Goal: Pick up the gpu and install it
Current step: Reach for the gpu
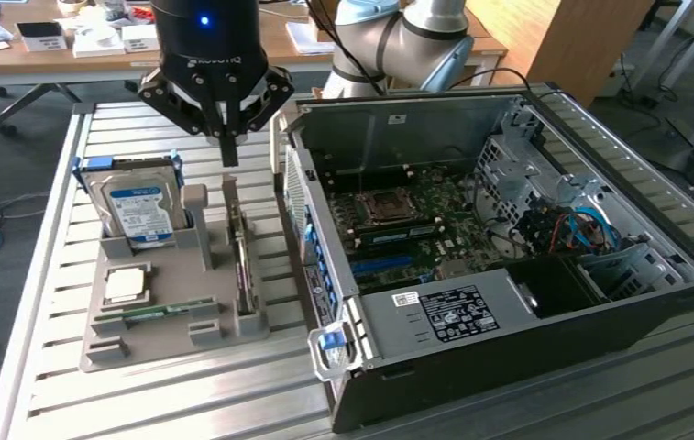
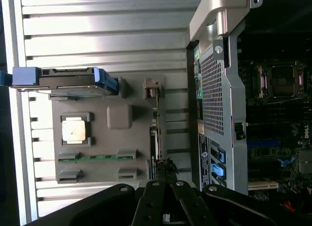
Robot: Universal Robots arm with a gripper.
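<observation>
**Exterior view.** I am hanging my gripper (image 1: 228,158) in the upper part of the frame, toward the exterior view's left. Its fingers are pointing straight down and are pressed together, with nothing gripped between them. The gpu (image 1: 239,252) is standing on its long edge in a slot of the grey holder (image 1: 151,353), left of centre and directly beneath my fingertips. A small gap is showing between the tips and the card's upper edge.

Further toward the exterior view's left in the same grey holder:
- The hard drive (image 1: 138,209) is standing upright in a blue bracket.
- The processor chip (image 1: 126,282) is lying flat.
- The RAM stick (image 1: 157,313) is sitting on edge just below the chip in the frame.

The open computer case (image 1: 640,302) is lying on its side across the exterior view's right half, on the slatted table (image 1: 53,275). Its motherboard (image 1: 445,211) is facing up.

**Wrist view.** I am looking down past my closed gripper (image 2: 165,168) onto the gpu (image 2: 157,128), which is showing edge-on as a thin strip. My fingertips are overlapping one end of the card, and I cannot tell whether they are touching it. The card is sitting at the edge of the grey holder (image 2: 97,143) nearest the computer case (image 2: 214,89). The hard drive (image 2: 63,80), processor chip (image 2: 74,128) and RAM stick (image 2: 95,158) are sitting on the card's other side, away from the case.
</observation>
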